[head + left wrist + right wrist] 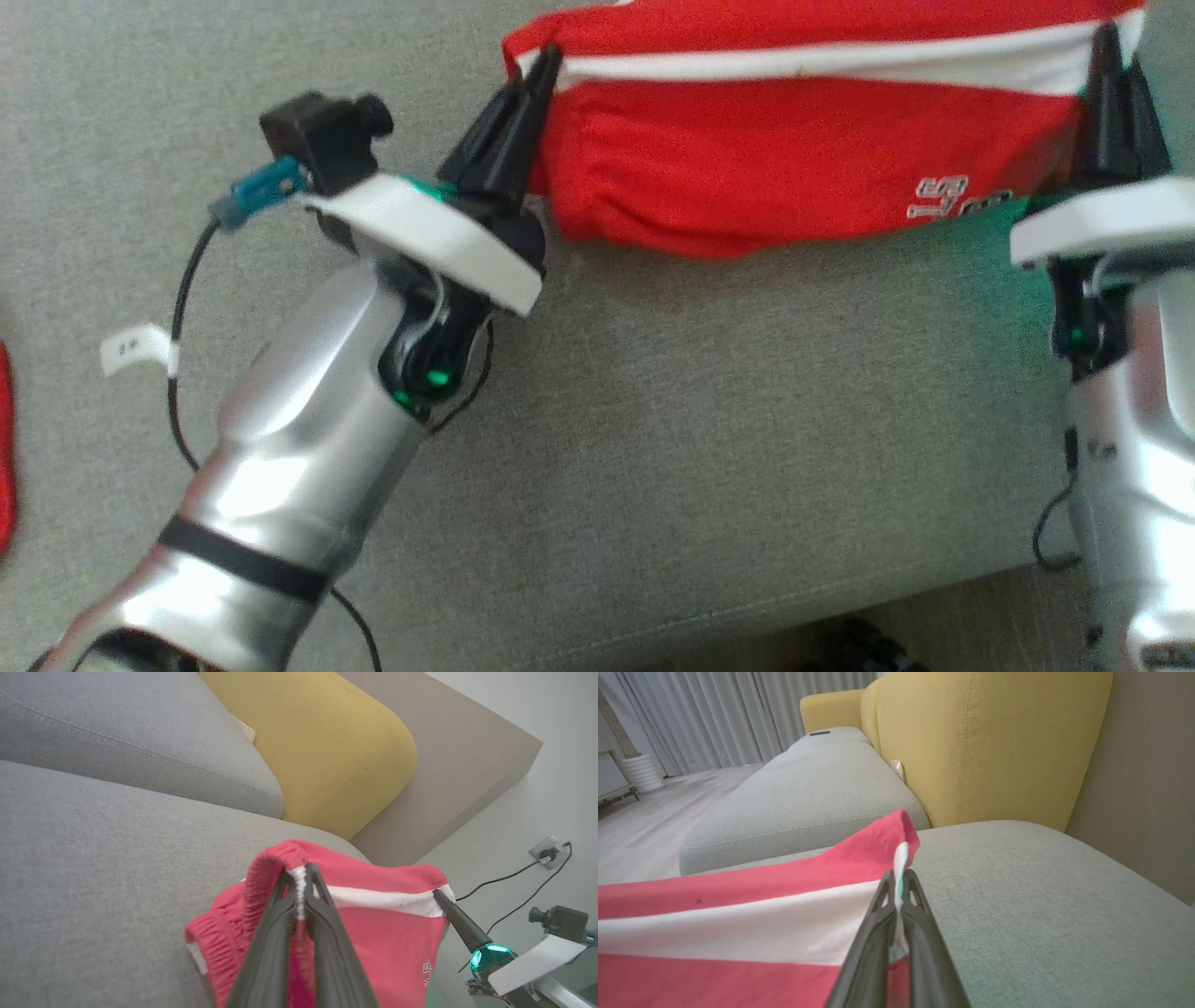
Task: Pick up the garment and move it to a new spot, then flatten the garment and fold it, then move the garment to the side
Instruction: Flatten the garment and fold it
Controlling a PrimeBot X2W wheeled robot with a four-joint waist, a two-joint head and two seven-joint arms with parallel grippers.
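I have the red garment (803,177) pinched at both ends over the grey sofa seat (700,420).
My left gripper (546,61) is closed tight on the ribbed red edge at one end. My right gripper (1111,56) is closed just as tight on the white-striped edge at the other. The cloth spans between them, sagging in the middle, with the yellow back cushion (327,742) beyond.

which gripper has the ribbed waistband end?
The left gripper: its jaws pinch the ribbed edge of the garment; the right gripper pinches a smooth striped corner.
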